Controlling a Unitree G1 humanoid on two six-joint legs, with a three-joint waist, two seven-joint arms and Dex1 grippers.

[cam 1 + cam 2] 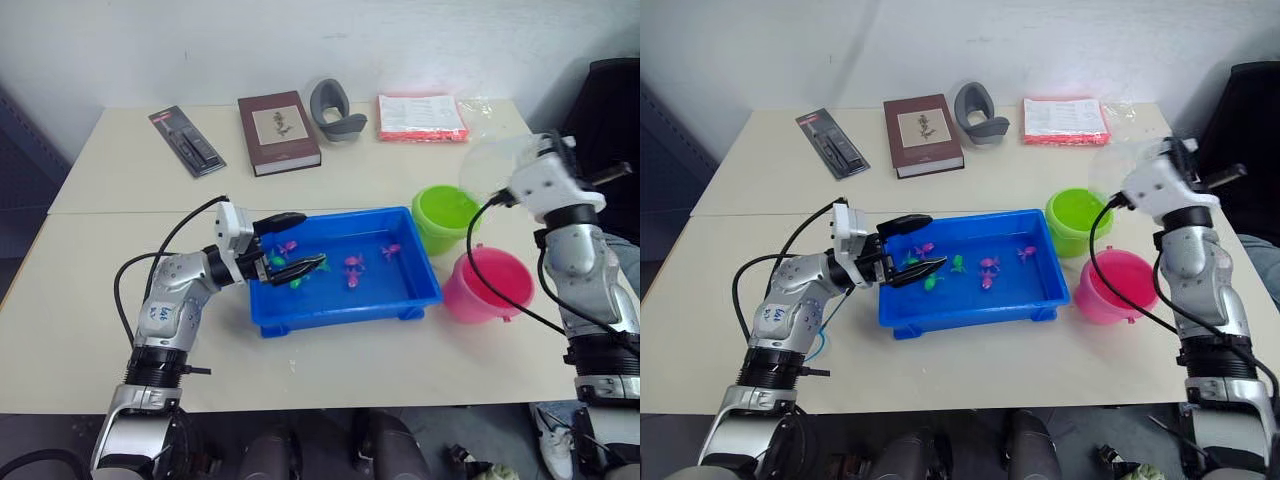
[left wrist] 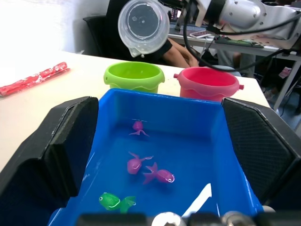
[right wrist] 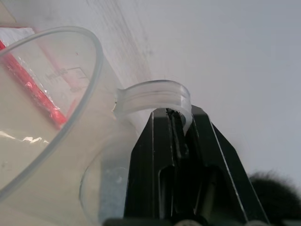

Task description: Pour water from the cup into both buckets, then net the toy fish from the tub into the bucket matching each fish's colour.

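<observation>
Tipping the cup [image 1: 497, 163], pinched by our right tool [image 3: 181, 123], we judged aiming squarely over the green bucket [image 1: 446, 212] best; left tool [image 1: 292, 245] stood spread.

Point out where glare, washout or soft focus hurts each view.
Left wrist view: the tabletop washes out to white at the far side, and the near black fingers are soft. Right wrist view: the cup is close and hazy, against a blank pale wall. Head views: even lighting, with soft reflections on the water in the tub.
</observation>
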